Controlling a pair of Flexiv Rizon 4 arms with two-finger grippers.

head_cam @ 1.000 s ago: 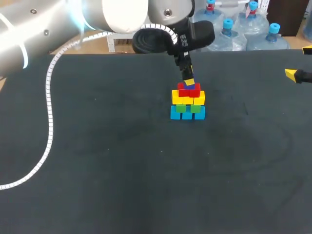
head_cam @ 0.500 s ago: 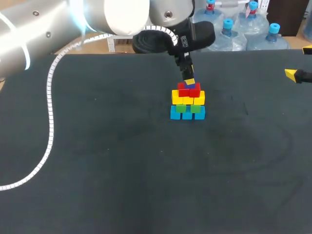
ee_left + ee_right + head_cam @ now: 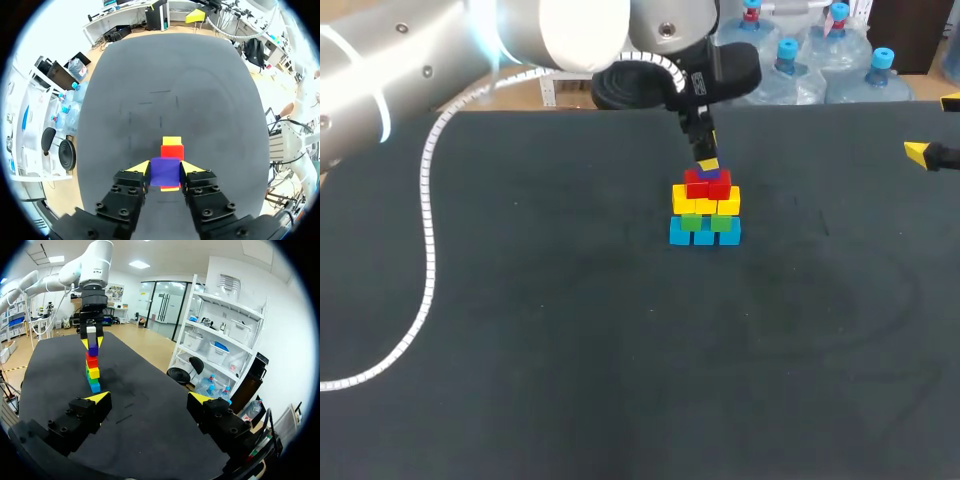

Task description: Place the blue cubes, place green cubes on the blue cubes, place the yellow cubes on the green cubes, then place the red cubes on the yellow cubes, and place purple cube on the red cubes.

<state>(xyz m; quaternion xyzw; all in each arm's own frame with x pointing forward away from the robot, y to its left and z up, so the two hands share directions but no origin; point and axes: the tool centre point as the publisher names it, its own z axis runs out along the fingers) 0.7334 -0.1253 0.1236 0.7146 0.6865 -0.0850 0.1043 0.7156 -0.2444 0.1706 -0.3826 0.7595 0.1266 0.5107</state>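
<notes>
A stepped stack stands mid-table: blue cubes point(image 3: 705, 235) at the bottom, green cubes point(image 3: 692, 222) on them, then yellow cubes point(image 3: 706, 205), with red cubes point(image 3: 697, 188) on top. My left gripper point(image 3: 708, 165) comes down from above the stack and is shut on the purple cube point(image 3: 708, 175), right at the top of the red cubes. In the left wrist view the purple cube point(image 3: 165, 171) sits between both yellow fingertips, over a red cube point(image 3: 172, 151). My right gripper point(image 3: 150, 398) is open and empty, far to the right point(image 3: 933, 128); it faces the stack point(image 3: 92, 372).
The left arm's white coiled cable point(image 3: 424, 250) trails over the left part of the black table point(image 3: 620, 350). Nothing else lies on the table.
The left gripper with the purple cube has barely shifted above the red cubes. The right arm has kept still.
</notes>
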